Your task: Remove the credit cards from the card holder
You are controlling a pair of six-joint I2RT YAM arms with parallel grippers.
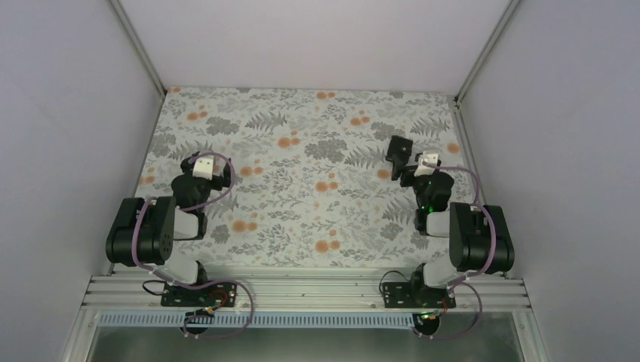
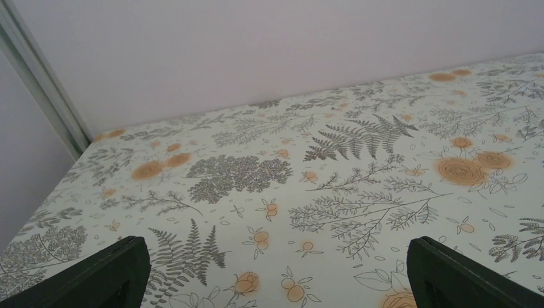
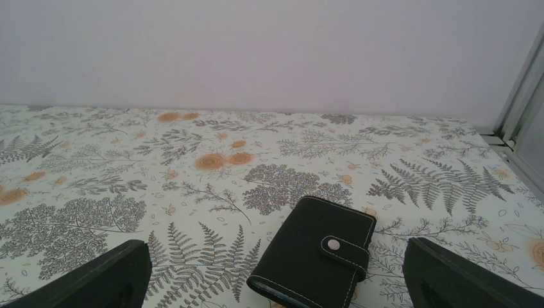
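Right wrist view: card holder lies flat on the bench, low centre of frame, a bit right of middle. It is folded shut, dark outer side up with pale stitching along the edges, and the snap tab is buttoned over its right edge. Credit cards are hidden inside, none showing. Right gripper is spread wide, with dark fingers at the bottom corners of the frame. The holder sits between them, with a gap to each and no contact. Nothing is held. Bench cover is a pale fern and orange flower print; a plain wall stands behind and a metal post is at the far right. Top external view: holder is on the far right part of the bench, just beyond the right arm's wrist, well apart from the left arm. Left wrist view: left gripper also spread wide, fingers at the bottom corners, only printed bench between them and nothing held. In the top view the left arm is folded over the near left of the bench.
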